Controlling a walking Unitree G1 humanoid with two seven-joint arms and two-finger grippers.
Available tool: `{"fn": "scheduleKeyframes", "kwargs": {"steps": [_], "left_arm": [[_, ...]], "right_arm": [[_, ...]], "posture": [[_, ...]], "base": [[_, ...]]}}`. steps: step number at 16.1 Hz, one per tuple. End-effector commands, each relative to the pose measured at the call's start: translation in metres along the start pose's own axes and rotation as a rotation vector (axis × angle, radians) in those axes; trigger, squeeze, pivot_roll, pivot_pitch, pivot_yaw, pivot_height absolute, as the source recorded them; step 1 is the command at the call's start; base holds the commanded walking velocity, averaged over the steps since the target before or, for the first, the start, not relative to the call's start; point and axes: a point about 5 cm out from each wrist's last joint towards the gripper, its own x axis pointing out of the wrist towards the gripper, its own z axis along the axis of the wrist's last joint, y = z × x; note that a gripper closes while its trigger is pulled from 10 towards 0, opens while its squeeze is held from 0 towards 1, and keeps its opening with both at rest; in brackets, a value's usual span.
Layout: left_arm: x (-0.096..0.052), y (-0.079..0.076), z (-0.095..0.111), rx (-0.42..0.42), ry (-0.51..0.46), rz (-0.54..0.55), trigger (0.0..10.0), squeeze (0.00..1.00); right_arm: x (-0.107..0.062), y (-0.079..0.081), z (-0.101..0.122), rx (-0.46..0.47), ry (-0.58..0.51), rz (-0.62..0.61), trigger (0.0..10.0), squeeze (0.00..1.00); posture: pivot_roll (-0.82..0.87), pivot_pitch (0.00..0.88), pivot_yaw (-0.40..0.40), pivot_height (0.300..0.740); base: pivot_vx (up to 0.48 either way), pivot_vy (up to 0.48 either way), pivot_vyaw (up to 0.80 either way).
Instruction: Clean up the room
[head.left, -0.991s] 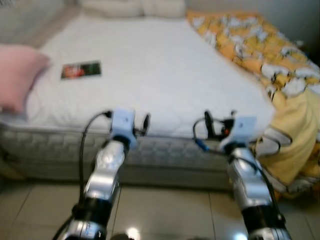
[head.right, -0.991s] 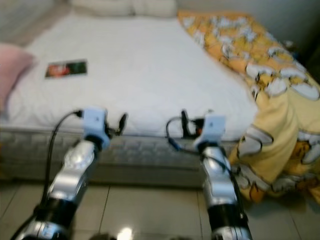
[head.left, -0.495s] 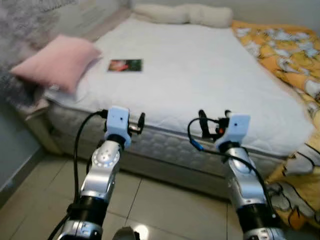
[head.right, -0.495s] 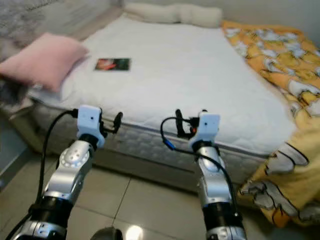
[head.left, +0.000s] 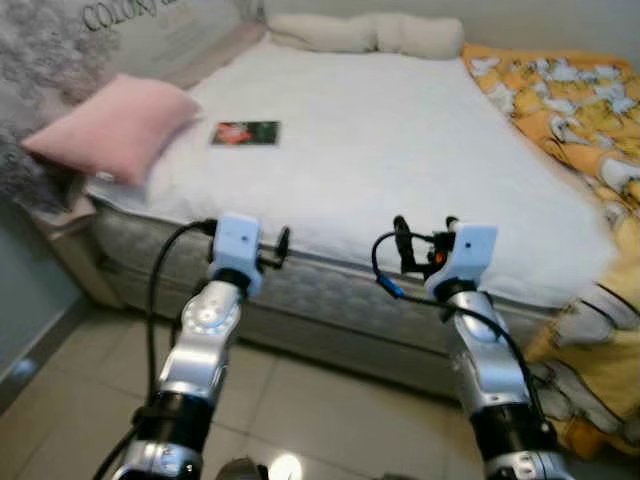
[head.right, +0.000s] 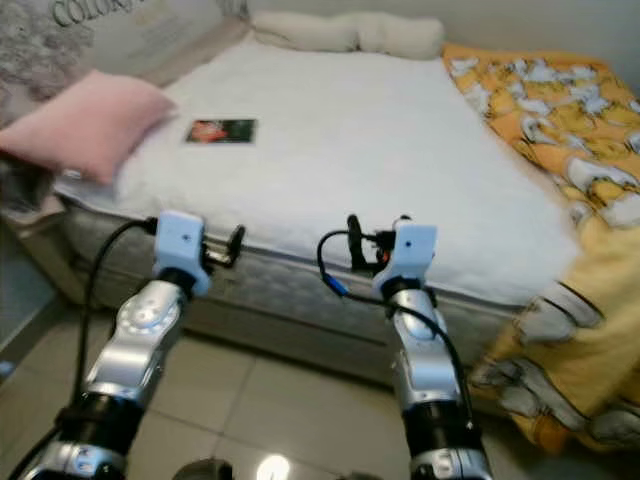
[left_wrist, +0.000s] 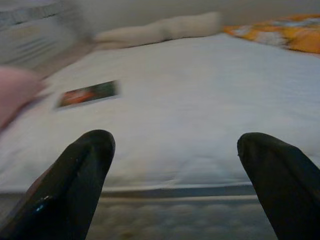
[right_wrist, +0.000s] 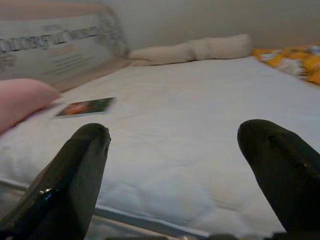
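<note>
Two arms reach forward in your head views, held level above the tiled floor (head.left: 300, 390) just short of the bed (head.left: 400, 150); the left gripper (head.left: 283, 243) and right gripper (head.left: 420, 240) hover at the mattress edge, touching nothing. Your likeliest targets lie on the bed: a small flat booklet or card (head.left: 245, 132) on the white sheet, near the robot's left, just beside a pink pillow (head.left: 110, 125) that overhangs the bed's corner, and a yellow patterned blanket (head.left: 570, 110) sliding off the right side toward the floor. Judge the booklet light, thin and stiff-ish, hard to pinch off soft bedding, so take it by an edge; the pillow is soft and bulky, best grabbed at a corner; the blanket is limp and will drag. From the left wrist view, you see both black fingers (left_wrist: 70, 185) spread wide and empty, with the booklet (left_wrist: 87, 94) well beyond them across the sheet. From the right wrist view, its fingers (right_wrist: 75, 175) are likewise wide apart, holding nothing, the booklet (right_wrist: 85, 107) far ahead beside the pillow (right_wrist: 22, 102).
</note>
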Motion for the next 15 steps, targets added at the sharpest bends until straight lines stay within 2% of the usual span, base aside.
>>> {"fn": "scheduleKeyframes", "kwargs": {"steps": [1,3,6,11,13,15], "left_arm": [[0.0027,0.0007,0.0069,0.026,-0.025,-0.014,10.0,0.00],[0.0026,0.0003,0.0066,0.029,-0.025,-0.019,10.0,0.00],[0.0029,-0.0011,0.0066,0.030,-0.025,-0.022,10.0,0.00],[0.0046,-0.0025,0.0089,0.046,-0.034,-0.031,10.0,0.00],[0.0055,-0.0028,0.0093,0.047,-0.034,-0.031,10.0,0.00],[0.0080,0.0007,0.0084,0.082,-0.025,0.012,10.0,0.00]], "right_arm": [[0.0005,-0.0007,0.0005,0.008,-0.003,-0.010,10.0,0.00],[0.0000,0.0001,-0.0011,-0.005,0.012,-0.007,10.0,0.00],[-0.0007,0.0004,-0.0014,-0.002,0.009,-0.011,10.0,0.00],[-0.0008,0.0014,-0.0001,-0.009,-0.002,-0.006,10.0,0.00],[-0.0008,0.0007,0.0006,-0.006,-0.011,-0.010,10.0,0.00],[-0.0004,0.0007,0.0012,-0.010,-0.013,-0.007,10.0,0.00]], "posture": [[-0.05,0.000,0.003,0.736],[-0.05,0.000,0.005,0.736],[-0.05,0.000,0.003,0.736],[-0.05,0.000,0.004,0.736],[-0.06,0.000,0.005,0.736],[-0.06,0.000,0.005,0.736]], "base": [[0.000,-0.480,0.00],[0.000,-0.476,-0.21],[0.000,-0.470,-0.79],[0.000,-0.466,0.00],[0.000,-0.437,-0.75],[0.000,-0.208,0.00]]}}
